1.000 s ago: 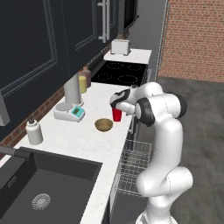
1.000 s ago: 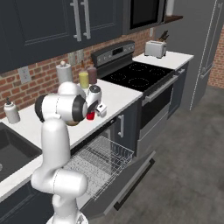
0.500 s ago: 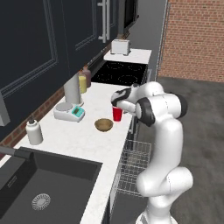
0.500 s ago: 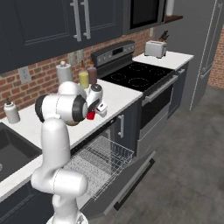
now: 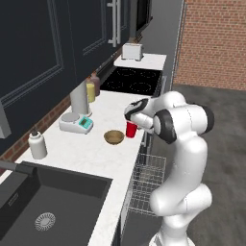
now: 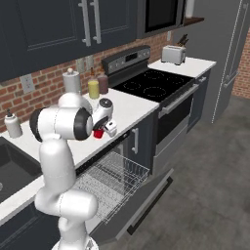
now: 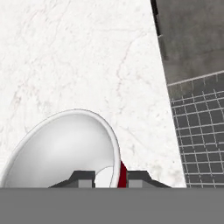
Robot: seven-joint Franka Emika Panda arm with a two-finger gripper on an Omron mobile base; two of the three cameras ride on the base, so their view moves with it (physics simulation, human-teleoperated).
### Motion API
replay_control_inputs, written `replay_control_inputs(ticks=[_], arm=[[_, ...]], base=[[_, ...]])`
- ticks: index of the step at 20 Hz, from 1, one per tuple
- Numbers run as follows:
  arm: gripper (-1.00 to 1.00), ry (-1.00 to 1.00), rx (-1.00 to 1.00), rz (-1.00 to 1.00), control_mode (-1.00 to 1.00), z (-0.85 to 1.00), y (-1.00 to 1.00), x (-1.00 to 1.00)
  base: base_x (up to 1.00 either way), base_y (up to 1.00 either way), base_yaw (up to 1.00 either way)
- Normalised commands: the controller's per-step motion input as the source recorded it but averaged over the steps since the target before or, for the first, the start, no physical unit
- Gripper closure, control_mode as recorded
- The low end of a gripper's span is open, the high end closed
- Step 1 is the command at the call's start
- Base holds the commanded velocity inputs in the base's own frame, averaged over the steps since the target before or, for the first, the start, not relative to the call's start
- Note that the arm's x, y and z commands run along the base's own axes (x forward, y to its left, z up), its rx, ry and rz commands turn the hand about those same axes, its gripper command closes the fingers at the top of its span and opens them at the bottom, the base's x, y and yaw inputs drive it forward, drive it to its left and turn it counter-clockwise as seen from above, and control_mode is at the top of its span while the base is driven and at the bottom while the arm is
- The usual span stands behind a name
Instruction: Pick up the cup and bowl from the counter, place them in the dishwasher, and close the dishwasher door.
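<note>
**Cup wall between my fingers, rack below and to the side**

My gripper [image 7: 111, 177] has its two fingertips drawn close, one inside the cup [image 5: 131, 129] and one outside, pinching the rim wall near its edge. The cup is held tilted in my grip, near the counter's front edge, with the bowl [image 5: 114, 137] just beside it on the sink side, apart from it. The cup's axis is tilted and my hand comes down onto it from above, and I judge a move out over the rack is called for next. The dishwasher rack [image 6: 110, 178] is pulled out below the counter edge, lower than the cup and toward my base; the door [image 6: 146, 205] hangs open beneath it.
</note>
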Motion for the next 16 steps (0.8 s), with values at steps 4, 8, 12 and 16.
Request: replay_control_inputs(ticks=[4,8,12,16], arm=[[1.00,0.00,0.11,-0.10,-1.00,0.00,-0.43,-0.94],[1.00,0.00,0.15,-0.12,-1.00,0.06,-0.87,-1.00],[1.00,0.00,0.14,-0.13,-1.00,0.03,-1.00,-0.91],[1.00,0.09,0.09,-0.10,-1.00,-0.08,-0.99,-0.41]], base=[[0.00,0.00,0.00],[0.00,0.00,0.00],[0.00,0.00,0.00],[0.00,0.00,0.00]])
